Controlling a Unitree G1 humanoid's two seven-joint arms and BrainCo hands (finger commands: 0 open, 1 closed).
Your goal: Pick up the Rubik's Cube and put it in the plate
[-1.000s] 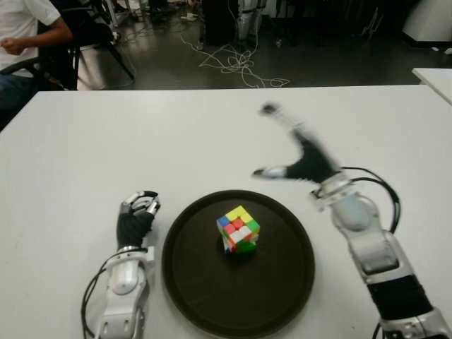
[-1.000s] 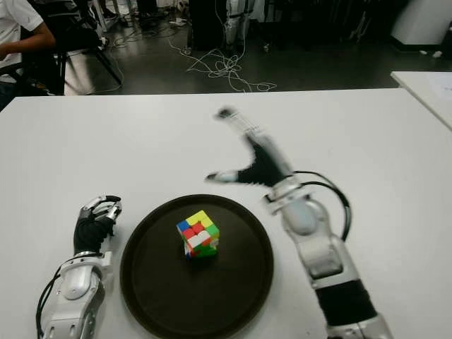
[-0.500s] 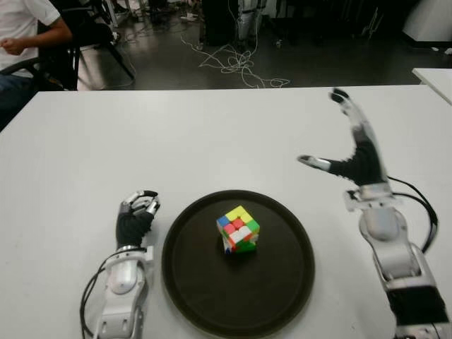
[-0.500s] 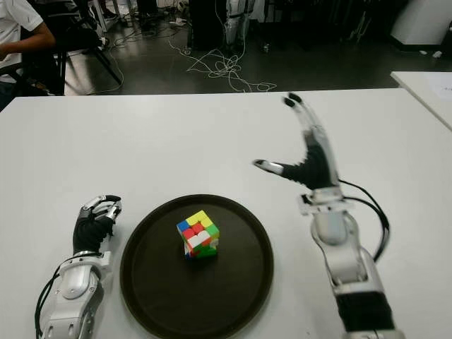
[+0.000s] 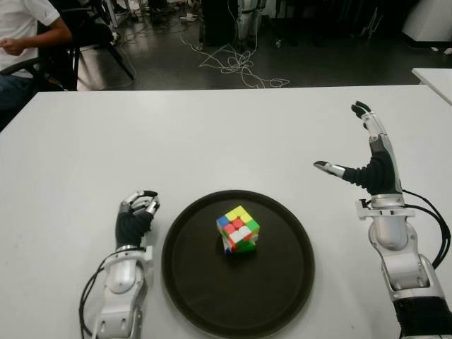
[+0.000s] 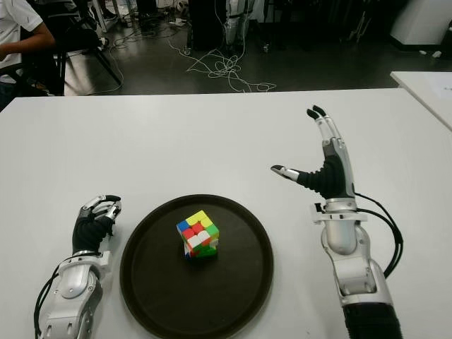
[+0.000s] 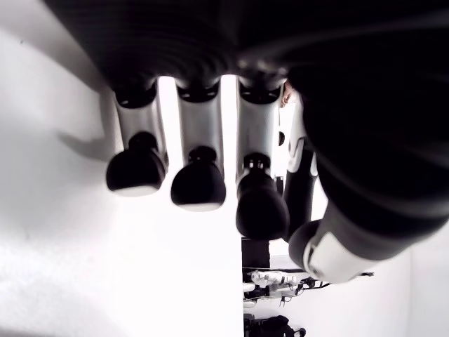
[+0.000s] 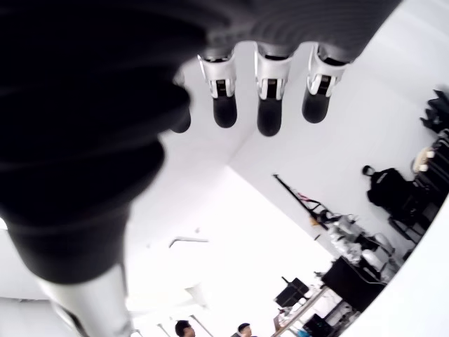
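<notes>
A seated person (image 5: 28,35) in a white shirt is cut off at the far left edge. The left hand (image 5: 135,215), fingers curled and holding nothing, shows just left of the round dark brown plate (image 5: 282,282) on the white table (image 5: 176,141). The multicoloured Rubik's Cube (image 5: 238,229) sits near the plate's middle, well apart from the right hand (image 5: 371,169), raised right of the plate with fingers spread, empty.
</notes>
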